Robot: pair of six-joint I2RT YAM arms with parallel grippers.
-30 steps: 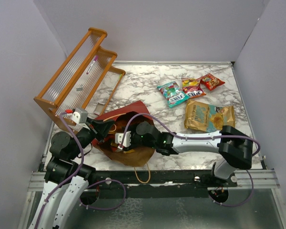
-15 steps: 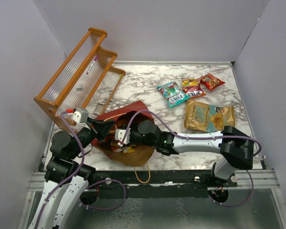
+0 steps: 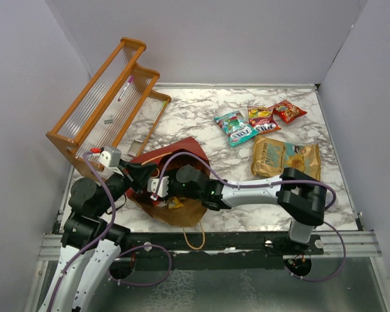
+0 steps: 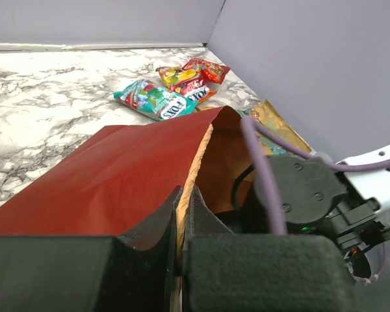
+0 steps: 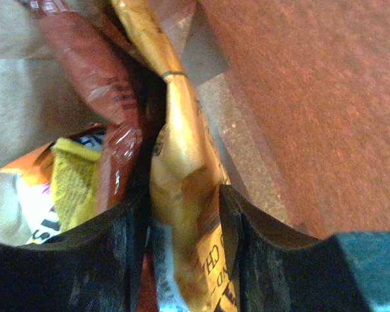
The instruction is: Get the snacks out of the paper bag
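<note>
My left pincer (image 4: 182, 218) is pinched tight on one edge of the mouth of the paper bag (image 4: 110, 175), red paper on one side of my fingers and brown on the other. In the overhead view the bag lies on the marble table (image 3: 195, 114) in the lower left of the frame. My right pincer (image 5: 182, 250) is deep inside the bag, and its 2 fingers (image 5: 110, 260) are closed narrowly against either side of a gold packet (image 5: 182, 188) that fills the gap between them. Left of that in the wrist view sit a dark red packet (image 5: 97, 78) and a yellow packet (image 5: 75, 188). In the upper right of the overhead frame, well apart from the bag, 4 snacks lie on the table: a teal packet (image 3: 236, 127), a yellow and red packet (image 3: 262, 119), a small red packet (image 3: 289, 111) and, below them, the gold chip bag (image 3: 286, 159). A wooden rack (image 3: 107, 104) stands at the upper left.
</note>
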